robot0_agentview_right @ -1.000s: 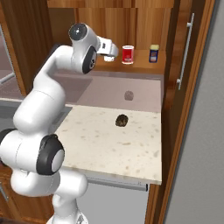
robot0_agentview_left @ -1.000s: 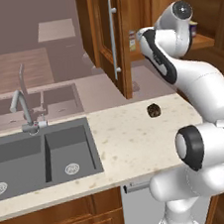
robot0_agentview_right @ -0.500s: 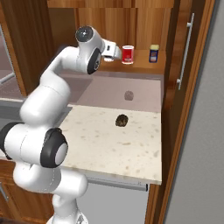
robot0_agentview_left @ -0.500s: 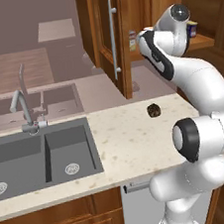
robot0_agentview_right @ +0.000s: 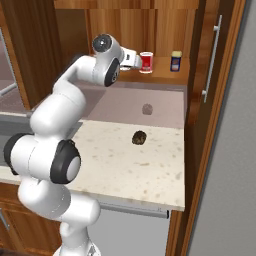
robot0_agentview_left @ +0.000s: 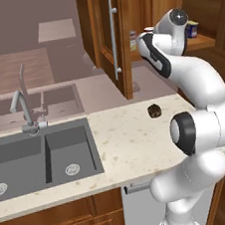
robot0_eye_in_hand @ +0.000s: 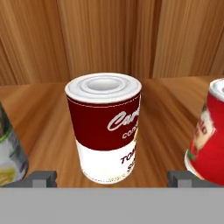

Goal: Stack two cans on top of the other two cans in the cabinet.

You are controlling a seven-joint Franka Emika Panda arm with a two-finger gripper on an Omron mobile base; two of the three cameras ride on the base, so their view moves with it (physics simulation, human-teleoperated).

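Tool (robot0_eye_in_hand: 112, 177) apart, facing a red-and-white can (robot0_eye_in_hand: 105, 127) on the cabinet shelf (robot0_eye_in_hand: 48, 118).

Hand view: one red-and-white can stands upright, centred between the two fingertips (robot0_eye_in_hand: 41, 178) but not touched. A second red can (robot0_eye_in_hand: 206, 138) sits at the right edge — a pale-labelled can (robot0_eye_in_hand: 9, 151) at the left edge. Right base view: the blue can (robot0_agentview_right: 176, 61) stands further right on the shelf, well apart. On the table (robot0_agentview_right: 120, 165) below lies one small dark lump (robot0_agentview_right: 139, 138). The cabinet (robot0_agentview_left: 106, 40) door stands open.
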